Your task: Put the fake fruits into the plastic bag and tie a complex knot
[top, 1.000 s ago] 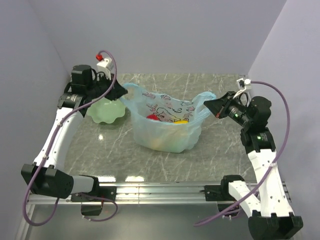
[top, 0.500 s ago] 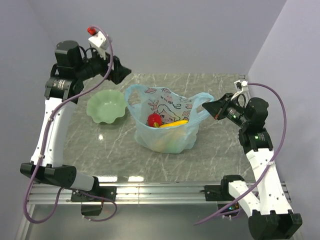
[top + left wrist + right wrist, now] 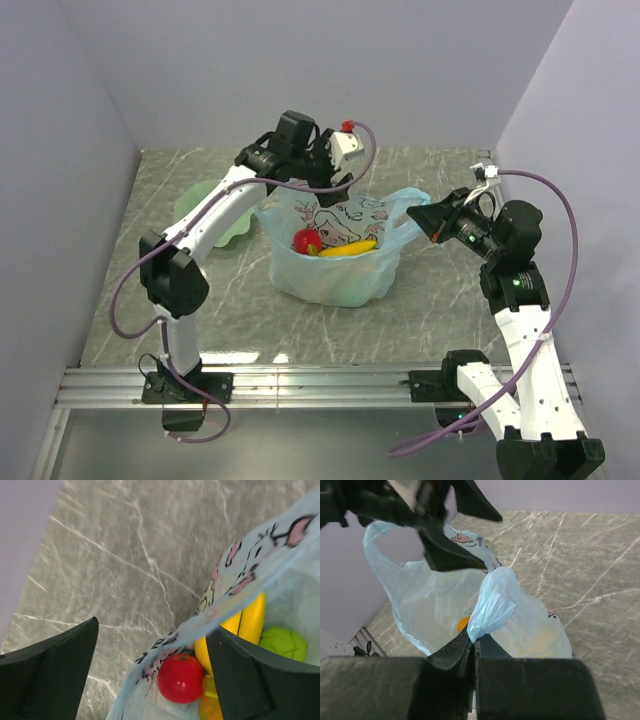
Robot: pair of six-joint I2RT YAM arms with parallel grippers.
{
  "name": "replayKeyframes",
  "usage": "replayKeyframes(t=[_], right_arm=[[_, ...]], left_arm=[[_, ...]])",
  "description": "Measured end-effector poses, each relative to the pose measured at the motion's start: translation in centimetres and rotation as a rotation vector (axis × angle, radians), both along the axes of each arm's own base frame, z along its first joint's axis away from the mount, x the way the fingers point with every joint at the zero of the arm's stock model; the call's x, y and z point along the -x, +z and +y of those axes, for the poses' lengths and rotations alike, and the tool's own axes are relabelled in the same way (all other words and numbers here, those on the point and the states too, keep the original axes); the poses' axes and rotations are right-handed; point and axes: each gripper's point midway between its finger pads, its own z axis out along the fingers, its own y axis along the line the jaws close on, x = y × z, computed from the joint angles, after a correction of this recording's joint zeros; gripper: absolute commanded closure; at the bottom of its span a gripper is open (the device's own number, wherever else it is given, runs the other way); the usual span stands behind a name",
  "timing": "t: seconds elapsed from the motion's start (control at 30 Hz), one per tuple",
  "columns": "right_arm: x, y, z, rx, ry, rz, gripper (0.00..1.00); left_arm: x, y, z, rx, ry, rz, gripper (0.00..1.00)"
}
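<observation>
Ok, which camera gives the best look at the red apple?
The left wrist view: the red apple is close and large inside the plastic bag, beside the banana. The top view shows it small through the bag's mouth; the right wrist view doesn't show it.

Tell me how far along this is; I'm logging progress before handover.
Done: the glossy red apple, yellow banana bunch, small green fruit and orange round fruit lie inside the translucent light-blue plastic bag. In hand: the right gripper is shut on one handle loop; the left gripper hangs open at the bag's mouth, holding nothing. Left: the other handle loop is loose and no knot is tied.
</observation>
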Motion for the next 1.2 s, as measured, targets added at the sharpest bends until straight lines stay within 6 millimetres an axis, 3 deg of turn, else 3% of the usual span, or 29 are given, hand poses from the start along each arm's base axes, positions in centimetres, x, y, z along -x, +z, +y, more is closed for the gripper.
replayKeyframes(t=[0.1, 0.13, 0.17, 0.2, 0.27, 0.33, 0.63, 0.73, 0.97, 1.0, 1.2], right_arm=[[-0.1, 0.0, -0.1, 0.009, -0.006, -0.009, 1.0], [-0.1, 0.1, -0.2, 0.012, -0.012, -0.013, 1.0], [-0.2, 0.1, -0.3, 0.015, -0.018, -0.016, 1.0], [-0.2, 0.1, -0.4, 0.019, -0.024, -0.02, 1.0], [-0.6, 0.1, -0.7, 0.024, -0.049, -0.025, 1.0], [-1.0, 0.2, -1.1, 0.027, -0.083, -0.028, 1.0], [-4.0, -0.7, -0.7, -0.004, -0.228, 0.022, 1.0], [-4.8, -1.4, 0.1, -0.015, -0.268, 0.058, 1.0], [-6.2, -1.4, -0.9, -0.057, -0.381, 0.071, 1.0], [-6.3, -1.4, -1.0, -0.058, -0.39, 0.071, 1.0], [-6.5, -1.2, -0.9, -0.063, -0.391, 0.061, 1.0]], left_arm=[[0.1, -2.4, 0.0, -0.068, -0.038, 0.016, 0.34], [0.3, -2.9, 0.0, -0.085, -0.054, 0.029, 0.51], [0.5, -3.0, 0.0, -0.093, -0.07, 0.041, 0.6], [0.7, -2.9, -0.3, -0.092, -0.094, 0.053, 0.78], [1.6, -2.4, -0.7, -0.077, -0.146, 0.079, 0.93], [3.3, -2.1, -1.0, -0.053, -0.205, 0.129, 0.99], [11.5, -2.0, -1.2, 0.034, -0.335, 0.434, 0.95], [13.2, -2.6, -1.3, 0.046, -0.333, 0.534, 0.74], [15.9, -4.8, -1.9, 0.033, -0.287, 0.74, 0.41], [16.3, -5.0, -2.0, 0.031, -0.28, 0.765, 0.27], [17.0, -4.5, -2.5, 0.051, -0.265, 0.833, 0.22]])
